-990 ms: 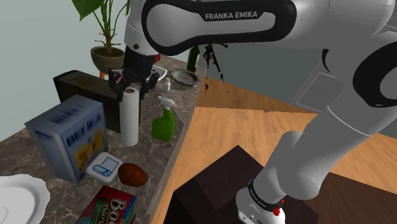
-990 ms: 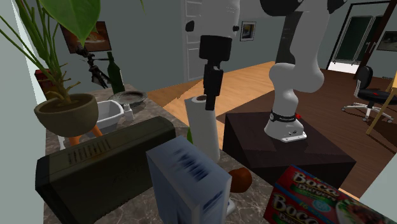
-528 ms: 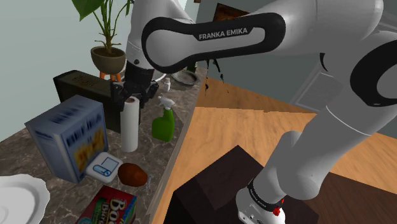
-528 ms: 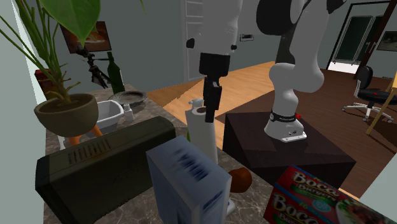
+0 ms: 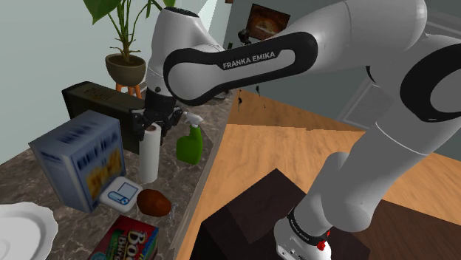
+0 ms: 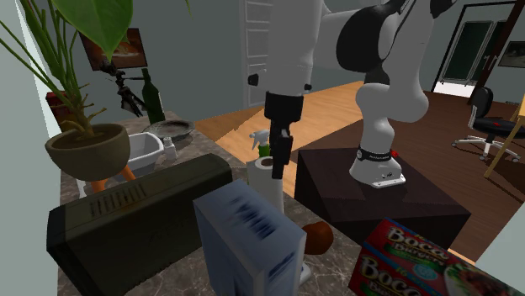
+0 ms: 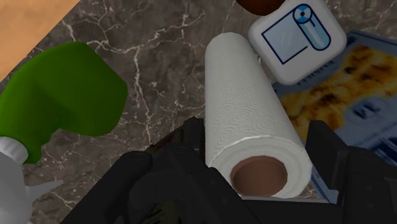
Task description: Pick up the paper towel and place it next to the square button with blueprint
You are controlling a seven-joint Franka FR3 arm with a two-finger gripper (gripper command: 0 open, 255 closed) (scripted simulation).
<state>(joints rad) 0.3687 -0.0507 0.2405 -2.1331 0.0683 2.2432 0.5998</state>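
I have the paper towel [image 5: 150, 154] [image 6: 264, 181] [image 7: 251, 121] upright with the claw [image 5: 153, 124] [image 6: 278, 158] [image 7: 254, 159] clenched on its top end, one black finger on each side of the roll. Its lower end is at the tabletop [image 5: 179, 185] [image 7: 159, 51], but I cannot tell whether it rests there. The square button [image 5: 120, 193] [image 7: 296, 39], white with a blue roll drawn on it, lies just beside the roll's foot.

The green spray bottle [image 5: 190, 140] [image 7: 63, 102] stands near the roll, toward the tabletop's edge, with bare marble between them. The blue box [image 5: 77, 159] [image 6: 248, 244] crowds the roll's other side, and I cannot read its print. A brown lump [image 5: 154, 201] sits near the roll's foot, past the button. Beyond that is a red box [image 5: 127, 242] [image 6: 412, 256] reading "Boc". The arm [image 5: 247, 60] reads "FRANKA EMIKA".

Since a second ago, claw and roll have come down together, closer to the button.
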